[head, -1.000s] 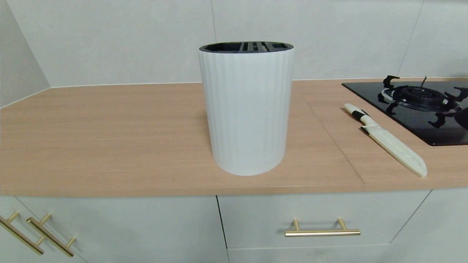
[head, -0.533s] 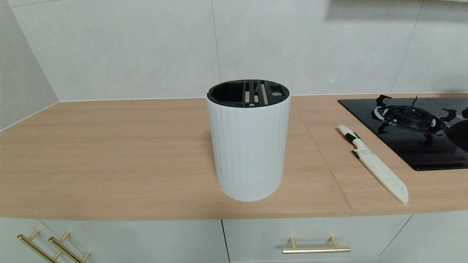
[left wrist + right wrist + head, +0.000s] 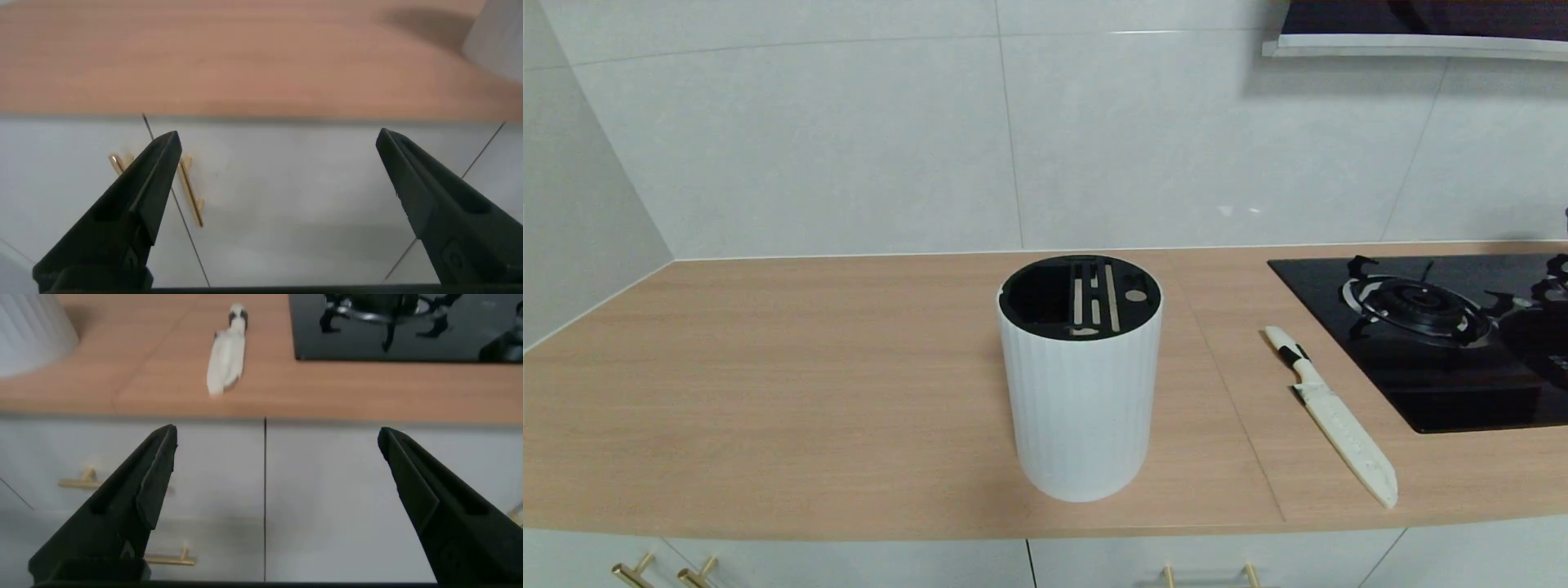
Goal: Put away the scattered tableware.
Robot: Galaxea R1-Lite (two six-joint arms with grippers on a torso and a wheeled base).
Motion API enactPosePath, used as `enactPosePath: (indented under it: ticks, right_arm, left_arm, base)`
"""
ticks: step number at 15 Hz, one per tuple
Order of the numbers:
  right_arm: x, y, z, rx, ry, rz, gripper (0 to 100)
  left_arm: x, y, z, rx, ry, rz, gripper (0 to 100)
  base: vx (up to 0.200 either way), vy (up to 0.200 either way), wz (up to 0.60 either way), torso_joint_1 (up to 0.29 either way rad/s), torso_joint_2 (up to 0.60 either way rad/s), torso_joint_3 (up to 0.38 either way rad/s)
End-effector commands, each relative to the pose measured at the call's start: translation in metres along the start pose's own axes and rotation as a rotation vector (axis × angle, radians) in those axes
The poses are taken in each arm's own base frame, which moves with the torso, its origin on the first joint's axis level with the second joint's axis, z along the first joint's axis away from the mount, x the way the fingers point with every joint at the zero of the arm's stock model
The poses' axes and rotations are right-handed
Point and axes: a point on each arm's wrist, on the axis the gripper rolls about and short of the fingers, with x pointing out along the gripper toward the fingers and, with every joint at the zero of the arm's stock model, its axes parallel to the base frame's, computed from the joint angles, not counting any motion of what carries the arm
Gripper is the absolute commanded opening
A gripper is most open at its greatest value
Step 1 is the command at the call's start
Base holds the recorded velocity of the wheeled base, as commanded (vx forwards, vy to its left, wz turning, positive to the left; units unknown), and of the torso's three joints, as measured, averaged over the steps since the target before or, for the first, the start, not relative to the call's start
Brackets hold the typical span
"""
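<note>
Left claw (image 3: 276, 140) and right claw (image 3: 276, 433) gape released before the cabinets (image 3: 270, 220), while a cream knife (image 3: 1331, 416) lies on the surface (image 3: 768, 392) right of the white knife block (image 3: 1081, 400).

Domestic-style kitchen. Wood-look countertop (image 3: 768, 392) runs along a white tiled wall (image 3: 809, 147). A black gas hob (image 3: 1445, 392) is set in at the right, with the hood edge (image 3: 1413, 45) above it. White cabinet fronts (image 3: 343, 498) with brass bar handles (image 3: 192, 192) sit below. A knife (image 3: 1331, 416) and a slotted knife holder (image 3: 1082, 408) are on the counter.
</note>
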Motion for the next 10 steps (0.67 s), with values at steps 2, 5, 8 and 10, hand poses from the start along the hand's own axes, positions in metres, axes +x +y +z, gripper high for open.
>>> enactPosePath:
  ticks: [2,5,8,10]
  right_arm:
    - [0.0001,0.0,0.0001,-0.001,0.001,0.001,100]
    - [0.0001,0.0,0.0001,-0.001,0.001,0.001,100]
    - [0.0001,0.0,0.0001,0.001,0.001,0.001,100]
    - [0.0001,0.0,0.0001,-0.001,0.001,0.001,100]
  left_arm:
    - [0.0,0.0,0.0001,-0.001,-0.001,0.001,100]
    - [0.0,0.0,-0.0001,-0.001,0.001,0.001,100]
    - [0.0,0.0,0.0001,-0.001,-0.001,0.002,100]
    - [0.0,0.0,-0.0001,-0.001,0.001,0.001,100]
  base:
    - [0.0,0.0,0.0,0.232,-0.53,-0.283]
    - [0.0,0.0,0.0,0.248,-0.55,-0.302]
    - [0.0,0.0,0.0,0.268,-0.58,-0.315]
    - [0.0,0.0,0.0,0.278,-0.6,-0.31]
